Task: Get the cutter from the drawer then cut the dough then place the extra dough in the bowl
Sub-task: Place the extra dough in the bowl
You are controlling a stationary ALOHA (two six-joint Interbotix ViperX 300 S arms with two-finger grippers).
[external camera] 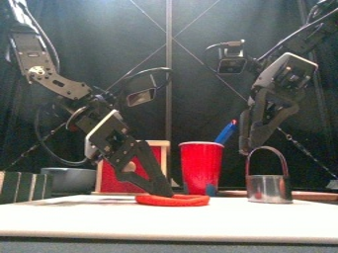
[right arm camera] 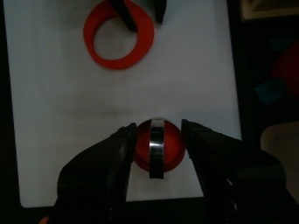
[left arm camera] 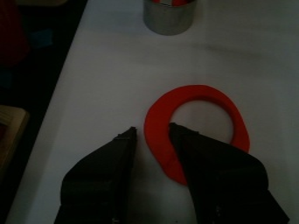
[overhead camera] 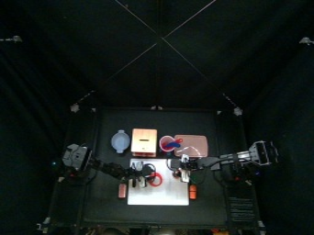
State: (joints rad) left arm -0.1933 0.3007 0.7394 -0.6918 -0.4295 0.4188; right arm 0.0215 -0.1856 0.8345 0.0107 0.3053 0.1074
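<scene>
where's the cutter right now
In the front view the cutter stands on the right side of the white cutting board, right of the red cup and dough ring, under the right gripper.

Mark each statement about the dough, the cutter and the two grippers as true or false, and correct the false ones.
1. The dough ring lies on the white cutting board. True.
2. The cutter lies tipped on its side. False: it stands upright on the board, its wire handle pointing up.
3. A red round of dough sits inside the cutter. True.
4. The left gripper hangs high above the table. False: its tips are down at the dough ring.
5. The right gripper is directly above the cutter's handle. True.
</scene>
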